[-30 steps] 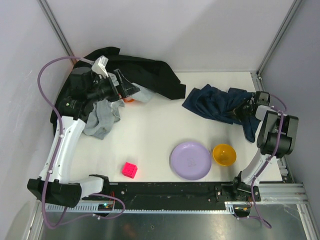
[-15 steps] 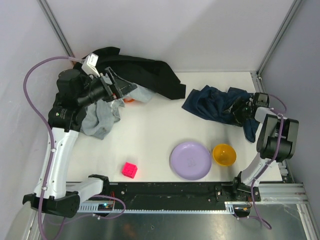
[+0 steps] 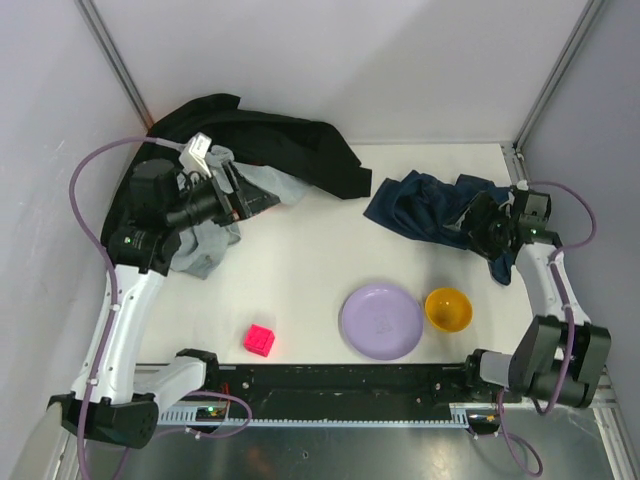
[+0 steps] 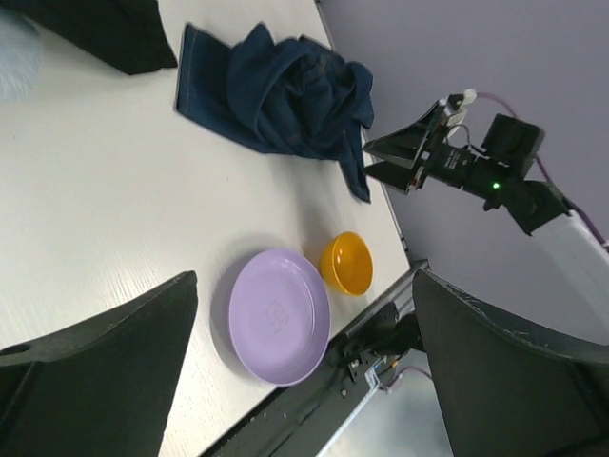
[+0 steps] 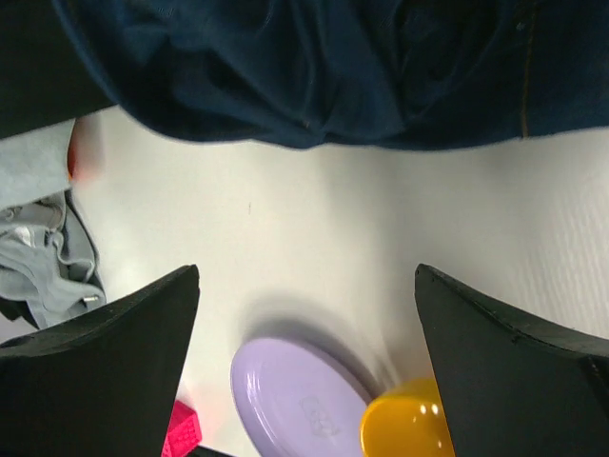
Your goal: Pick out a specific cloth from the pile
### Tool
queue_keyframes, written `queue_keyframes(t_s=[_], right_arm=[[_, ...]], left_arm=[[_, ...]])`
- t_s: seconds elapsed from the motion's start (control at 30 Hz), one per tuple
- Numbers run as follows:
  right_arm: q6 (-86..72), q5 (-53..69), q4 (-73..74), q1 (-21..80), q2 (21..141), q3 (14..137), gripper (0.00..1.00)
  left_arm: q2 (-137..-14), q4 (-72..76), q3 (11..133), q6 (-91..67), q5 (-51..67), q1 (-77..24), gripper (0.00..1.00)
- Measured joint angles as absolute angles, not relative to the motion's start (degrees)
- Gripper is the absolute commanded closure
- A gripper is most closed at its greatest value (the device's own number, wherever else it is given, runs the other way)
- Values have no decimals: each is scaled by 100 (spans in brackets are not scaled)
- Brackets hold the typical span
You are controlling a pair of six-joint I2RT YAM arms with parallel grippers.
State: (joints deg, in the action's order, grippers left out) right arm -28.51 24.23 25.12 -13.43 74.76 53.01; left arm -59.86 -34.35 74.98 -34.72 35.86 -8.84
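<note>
The cloth [image 3: 425,208], dark navy and crumpled, lies on the white table at the right, apart from the pile [image 3: 265,148]. My right gripper [image 3: 478,222] hovers open at its right end with nothing between the fingers; in the right wrist view the cloth [image 5: 314,67] fills the top, beyond the gripper [image 5: 306,271]. The pile is a big black garment in the back left corner, with light grey cloth [image 3: 203,243] in front of it. My left gripper [image 3: 250,190] is open over the grey cloth. From the left wrist view the cloth [image 4: 281,90] shows far off.
A purple plate [image 3: 380,320] and an orange bowl [image 3: 448,309] sit near the front right. A pink cube [image 3: 261,340] lies front left. Grey walls close in on the left, back and right; the black rail [image 3: 340,385] runs along the near edge.
My right gripper has opened and let go of the navy cloth, which now lies loose on the table. The right arm's elbow swung toward the near edge. The left arm shifted slightly over the pile.
</note>
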Motion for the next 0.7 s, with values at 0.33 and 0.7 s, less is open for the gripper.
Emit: queue_keyframes(t_s=[0.33, 0.7], right_arm=[[-2845, 1793, 3367, -373, 5758, 4921, 1], [-2871, 1160, 4099, 375, 4600, 4595, 1]], left_arm=[[-5542, -3726, 6528, -3030, 3234, -888, 0], [-5387, -4816, 6027, -2342, 1103, -921, 0]])
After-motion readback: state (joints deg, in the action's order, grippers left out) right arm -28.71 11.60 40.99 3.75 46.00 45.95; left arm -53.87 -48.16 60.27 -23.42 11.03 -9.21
